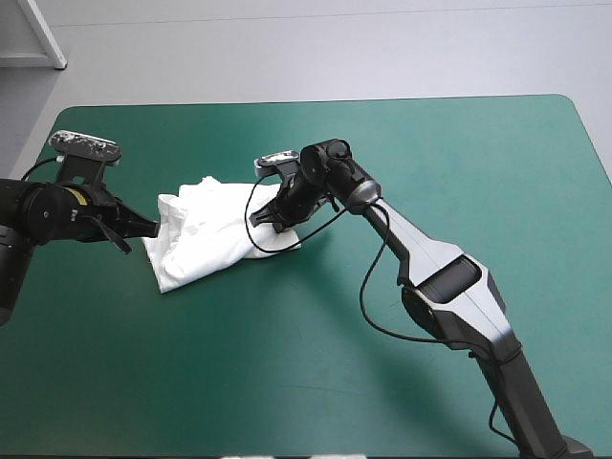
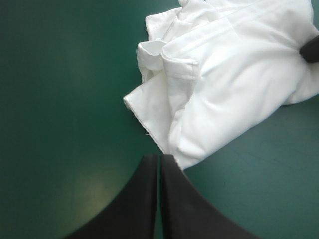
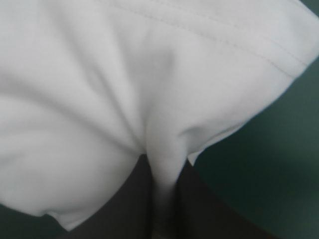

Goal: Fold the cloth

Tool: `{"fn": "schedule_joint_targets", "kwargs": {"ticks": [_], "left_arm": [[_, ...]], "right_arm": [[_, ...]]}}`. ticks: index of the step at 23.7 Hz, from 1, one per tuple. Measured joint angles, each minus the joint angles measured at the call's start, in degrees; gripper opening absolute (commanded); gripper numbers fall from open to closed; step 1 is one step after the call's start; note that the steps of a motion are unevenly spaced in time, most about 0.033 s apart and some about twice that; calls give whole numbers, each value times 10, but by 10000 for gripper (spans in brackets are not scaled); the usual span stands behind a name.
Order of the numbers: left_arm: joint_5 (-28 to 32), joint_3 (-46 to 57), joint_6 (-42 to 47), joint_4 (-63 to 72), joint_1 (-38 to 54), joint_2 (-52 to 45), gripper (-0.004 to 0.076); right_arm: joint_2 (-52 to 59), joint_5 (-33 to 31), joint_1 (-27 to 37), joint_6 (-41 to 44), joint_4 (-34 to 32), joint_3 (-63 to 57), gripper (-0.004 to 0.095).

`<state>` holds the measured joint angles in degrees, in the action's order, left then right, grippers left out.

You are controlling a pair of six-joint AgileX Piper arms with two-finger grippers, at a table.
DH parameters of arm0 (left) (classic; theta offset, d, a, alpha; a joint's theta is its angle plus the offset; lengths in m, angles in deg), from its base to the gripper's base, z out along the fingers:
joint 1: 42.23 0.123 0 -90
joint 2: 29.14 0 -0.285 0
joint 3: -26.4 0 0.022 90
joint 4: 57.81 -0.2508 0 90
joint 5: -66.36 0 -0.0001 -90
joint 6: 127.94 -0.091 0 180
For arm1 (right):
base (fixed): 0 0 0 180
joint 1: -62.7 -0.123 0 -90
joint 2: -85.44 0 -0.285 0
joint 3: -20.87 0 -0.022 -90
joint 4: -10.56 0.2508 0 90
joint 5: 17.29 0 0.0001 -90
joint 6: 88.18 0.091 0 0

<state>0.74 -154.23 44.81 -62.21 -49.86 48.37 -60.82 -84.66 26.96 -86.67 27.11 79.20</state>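
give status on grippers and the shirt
Left gripper shut, empty, beside the T-shirt. Right gripper shut on the T-shirt. Crumpled heap, nothing in the way.

T-shirt (image 1: 206,234): on table (image 1: 430,172), left of centre | left hand (image 1: 153,229): just beside its left edge | right hand (image 1: 263,222): at its right end, fold pinched in it

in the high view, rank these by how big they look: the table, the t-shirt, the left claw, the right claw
1. table, by far the largest
2. T-shirt
3. left claw and right claw: both small dark shapes at the shirt's edges, too alike to rank
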Motion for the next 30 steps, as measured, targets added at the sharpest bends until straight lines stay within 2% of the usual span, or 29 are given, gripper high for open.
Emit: {"fn": "schedule_joint_targets", "kwargs": {"ticks": [3,5,10,13,20,23,26,27,30], "left_arm": [[0,0,0,-1,0,0,21],[1,0,0,-1,0,0,21],[3,0,-11,-1,0,0,21],[5,0,-11,-1,0,0,21],[18,0,-11,5,0,0,21],[19,0,-11,12,0,0,21],[22,0,-11,19,0,0,21],[24,0,-13,20,0,0,21],[25,0,-15,22,0,0,21]], "right_arm": [[0,-8,13,8,-36,20,-17],[0,-13,54,15,-56,32,-17],[3,-18,180,38,-67,32,-17],[24,-19,277,43,-74,27,-17],[71,-18,390,11,-102,-47,-17],[93,-15,434,-5,-140,-120,-1],[106,-12,456,-15,-145,-171,245],[108,-12,457,-15,-145,-176,392],[115,-10,459,-15,-149,-180,666]]}}
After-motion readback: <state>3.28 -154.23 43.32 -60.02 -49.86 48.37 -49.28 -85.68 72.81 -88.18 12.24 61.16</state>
